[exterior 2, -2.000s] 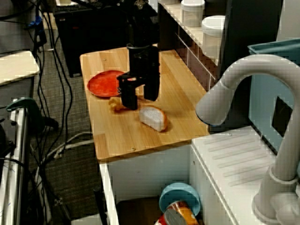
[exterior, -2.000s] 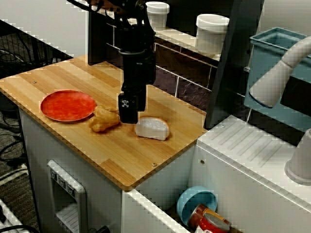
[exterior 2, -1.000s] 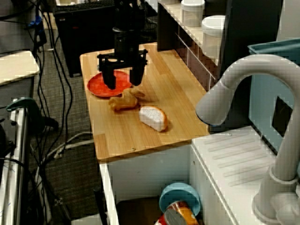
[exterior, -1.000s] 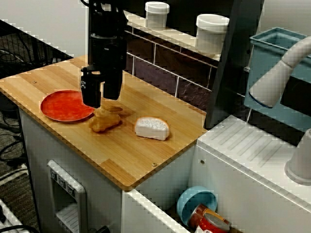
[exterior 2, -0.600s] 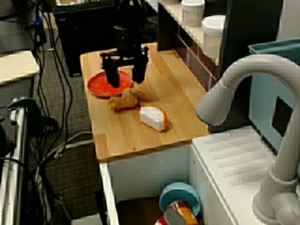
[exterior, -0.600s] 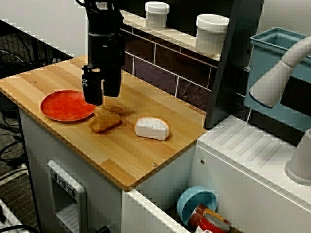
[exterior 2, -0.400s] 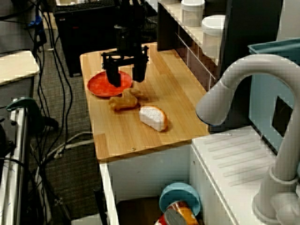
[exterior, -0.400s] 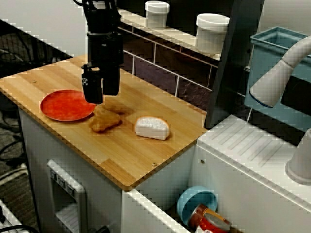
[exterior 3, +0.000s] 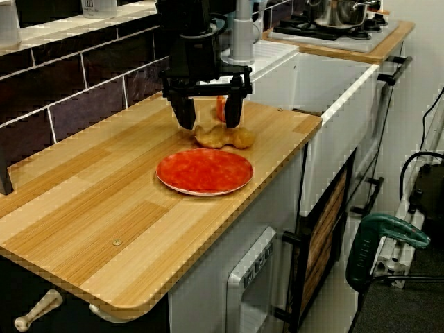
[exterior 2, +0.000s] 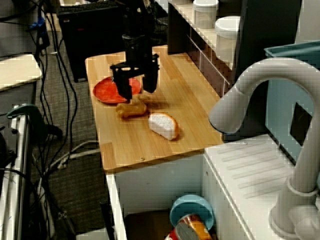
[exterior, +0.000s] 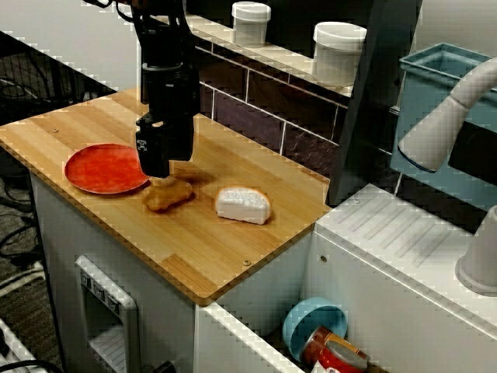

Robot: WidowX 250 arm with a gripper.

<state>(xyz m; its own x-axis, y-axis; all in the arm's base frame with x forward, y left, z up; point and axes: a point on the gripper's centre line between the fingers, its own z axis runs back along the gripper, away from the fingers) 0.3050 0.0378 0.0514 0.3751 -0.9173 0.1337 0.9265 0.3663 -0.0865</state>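
The gripper (exterior 3: 209, 119) is held just above the brown piece (exterior 3: 223, 137), fingers spread wide and nothing gripped. The piece lies near the counter's (exterior: 194, 260) front edge, between plate (exterior 3: 205, 171) and bread (exterior: 243, 205). For a sound grip, the fingers should be centred across its narrow middle and lowered evenly.
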